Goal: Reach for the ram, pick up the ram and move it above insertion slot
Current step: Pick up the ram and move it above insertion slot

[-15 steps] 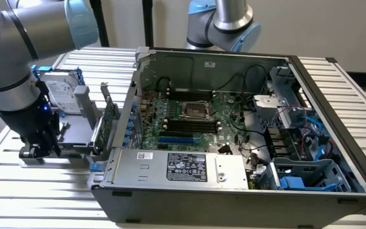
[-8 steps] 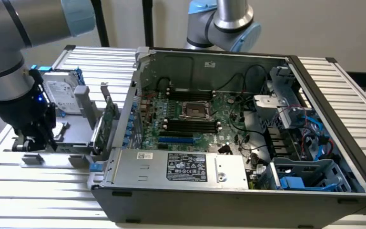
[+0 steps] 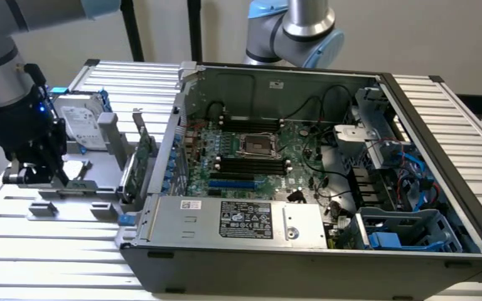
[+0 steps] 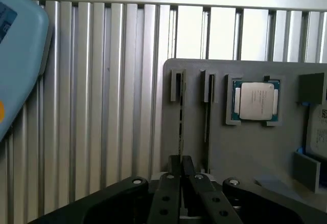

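Note:
The ram (image 4: pixel 180 112) is held on its edge in my gripper, above a narrow slot of the grey holder plate (image 4: pixel 245 147), so it reads as a thin dark line. My gripper (image 4: pixel 180 159) sits low over that slot, its two black fingers (image 4: pixel 171 183) pressed together on the stick's near end. In the exterior view my gripper (image 3: pixel 47 177) is down at the front of the holder (image 3: pixel 73 194), on the exterior view's left. The motherboard's dark memory slots (image 3: pixel 250 166) lie inside the open computer case (image 3: pixel 308 188).
A second thin stick (image 4: pixel 207 111) stands in the neighbouring slot, with a processor chip (image 4: pixel 254 100) beside it. A silver hard drive with blue rails (image 3: pixel 80 122) and an upright green card (image 3: pixel 145 150) stand between my arm and the case. Another arm's base (image 3: pixel 304 28) rises behind the case.

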{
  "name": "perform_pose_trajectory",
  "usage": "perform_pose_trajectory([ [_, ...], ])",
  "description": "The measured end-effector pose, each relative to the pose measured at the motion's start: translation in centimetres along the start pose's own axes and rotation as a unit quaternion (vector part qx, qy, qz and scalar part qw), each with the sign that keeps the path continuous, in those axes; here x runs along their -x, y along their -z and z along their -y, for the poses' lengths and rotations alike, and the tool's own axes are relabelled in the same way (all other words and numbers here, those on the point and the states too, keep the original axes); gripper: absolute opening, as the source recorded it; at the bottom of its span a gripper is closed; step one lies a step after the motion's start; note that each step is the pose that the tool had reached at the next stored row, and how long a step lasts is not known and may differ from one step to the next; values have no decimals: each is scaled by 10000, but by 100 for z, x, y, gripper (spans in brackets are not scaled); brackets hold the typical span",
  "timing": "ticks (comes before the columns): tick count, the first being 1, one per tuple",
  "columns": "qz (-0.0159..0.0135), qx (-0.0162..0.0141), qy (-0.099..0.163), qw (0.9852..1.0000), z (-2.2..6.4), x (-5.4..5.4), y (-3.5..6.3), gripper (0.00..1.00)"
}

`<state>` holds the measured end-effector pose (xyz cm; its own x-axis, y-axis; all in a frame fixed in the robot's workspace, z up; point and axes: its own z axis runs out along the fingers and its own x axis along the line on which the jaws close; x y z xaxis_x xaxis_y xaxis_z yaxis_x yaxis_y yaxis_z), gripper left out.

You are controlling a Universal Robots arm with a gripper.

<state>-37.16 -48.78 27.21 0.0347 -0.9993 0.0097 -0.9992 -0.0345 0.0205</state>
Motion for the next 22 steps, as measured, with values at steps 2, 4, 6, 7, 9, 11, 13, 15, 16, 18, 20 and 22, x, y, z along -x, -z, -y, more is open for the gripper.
perform_pose_trajectory([
  [2,0,0,1,10000,20,-2,90,13],
  [4,-1,0,4,10000,49,-4,181,13],
  [6,1,0,10,10000,89,-6,271,13],
  [7,2,0,13,10000,112,-7,317,13],
  [9,7,-1,20,10000,160,-10,409,13],
  [11,11,-1,27,10000,207,-12,503,13],
  [13,15,0,35,10000,254,-15,595,13],
  [15,20,-1,42,10000,300,-18,687,13],
  [16,22,-1,46,10000,320,-19,730,13],
  [18,28,-2,54,10000,367,-21,820,13],
  [20,33,-2,62,10000,412,-24,895,13],
  [22,38,-2,70,10000,459,-26,963,13],
])
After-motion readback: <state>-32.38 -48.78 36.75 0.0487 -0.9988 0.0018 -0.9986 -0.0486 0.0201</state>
